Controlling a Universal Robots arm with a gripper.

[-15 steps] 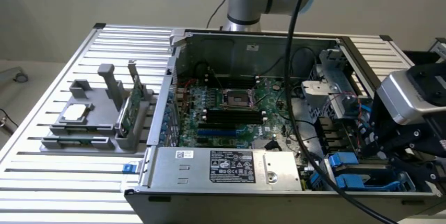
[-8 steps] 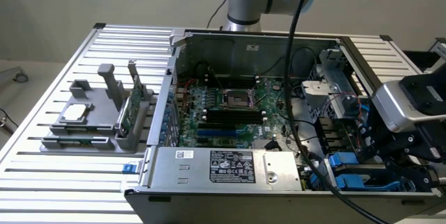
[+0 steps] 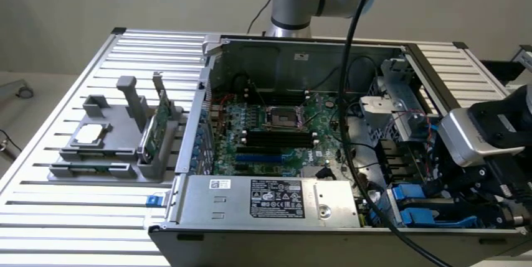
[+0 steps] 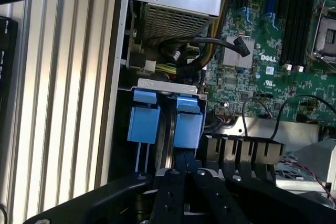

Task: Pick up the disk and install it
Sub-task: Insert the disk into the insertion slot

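The tool (image 4: 184, 166) hovers at the drive bay (image 4: 168, 84) in the computer case (image 3: 299, 55) corner, the blue-railed disk (image 4: 188, 124) standing edge-on dead ahead, and the jaws are shut.

Just ahead of the gripper (image 4: 181, 165), the disk (image 4: 169, 139) shows 1 thin edge between 2 blue rails (image 4: 143, 125); its label is hidden. The gripper's body runs off the picture's edge. Print on the power supply (image 3: 275, 200) is too small to read.

Exterior view high, oblique, over the whole computer case (image 3: 291, 245); wrist view close above its drive bay (image 4: 168, 84) corner.
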